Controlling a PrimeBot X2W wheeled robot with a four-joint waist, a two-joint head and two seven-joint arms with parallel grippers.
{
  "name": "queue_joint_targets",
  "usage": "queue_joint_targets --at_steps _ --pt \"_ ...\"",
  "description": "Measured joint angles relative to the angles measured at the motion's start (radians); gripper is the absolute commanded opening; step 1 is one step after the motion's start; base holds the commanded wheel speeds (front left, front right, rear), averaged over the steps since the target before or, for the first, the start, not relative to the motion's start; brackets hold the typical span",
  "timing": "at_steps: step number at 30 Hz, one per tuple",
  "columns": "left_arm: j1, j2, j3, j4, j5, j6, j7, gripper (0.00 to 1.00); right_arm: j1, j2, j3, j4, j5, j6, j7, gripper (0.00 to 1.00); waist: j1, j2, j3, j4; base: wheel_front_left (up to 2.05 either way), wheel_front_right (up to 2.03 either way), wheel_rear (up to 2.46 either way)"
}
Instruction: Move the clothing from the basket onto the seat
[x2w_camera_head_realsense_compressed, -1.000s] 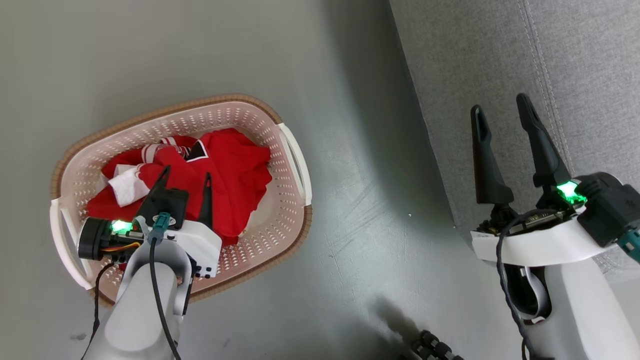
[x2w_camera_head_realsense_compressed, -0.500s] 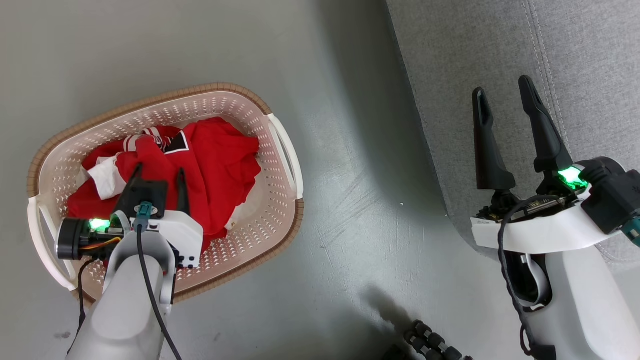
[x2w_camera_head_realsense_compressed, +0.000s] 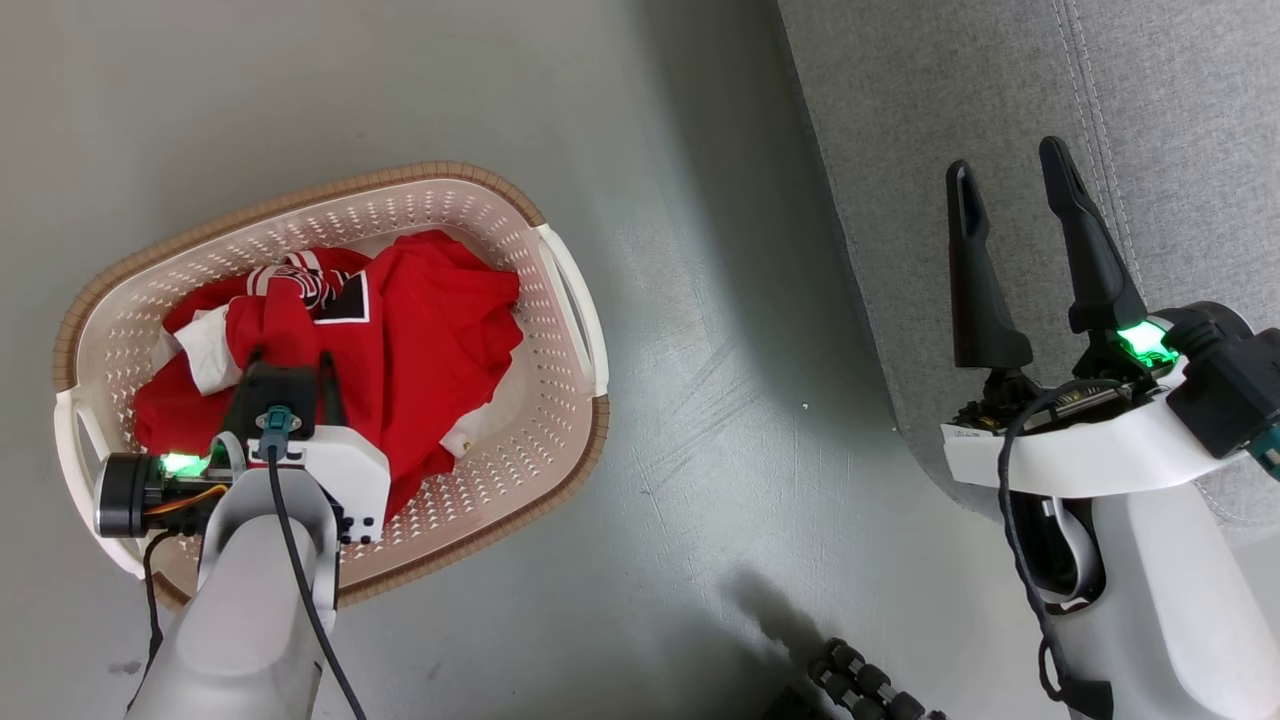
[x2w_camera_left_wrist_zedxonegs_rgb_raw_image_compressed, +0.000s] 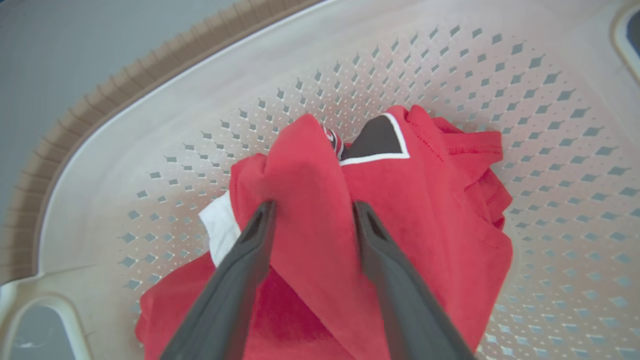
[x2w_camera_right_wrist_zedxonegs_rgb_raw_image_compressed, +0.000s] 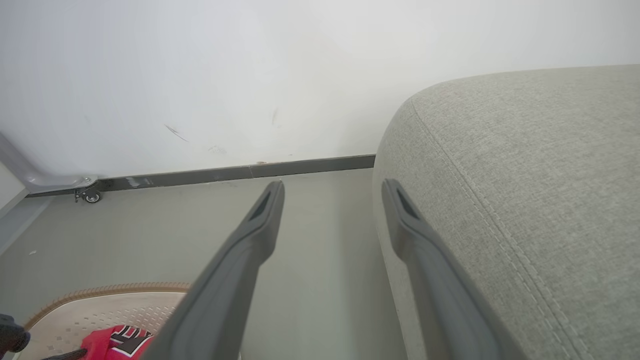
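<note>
**Left hand poised to pinch red fold**

Its fingers stand apart, pressed down on either side of a raised fold of the clothing, which lies heaped in the basket on the floor. The right hand hangs wide and empty over the edge of the seat. A shallow bite on the loose fold could slip free on the lift, or the tangled garments could trail and drop on the floor between basket and seat.
</note>
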Motion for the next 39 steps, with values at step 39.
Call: queue_joint_targets --at_steps 39 --pt "-0.029 -0.029 -0.025 -0.137 -0.012 -0.054 -0.054 0.0 -0.022 -0.001 0.006 0.046 -0.056 0.0 -0.001 1.0 0.0 -0.0001 -0.104 0.065 0.0 0.0 0.0"
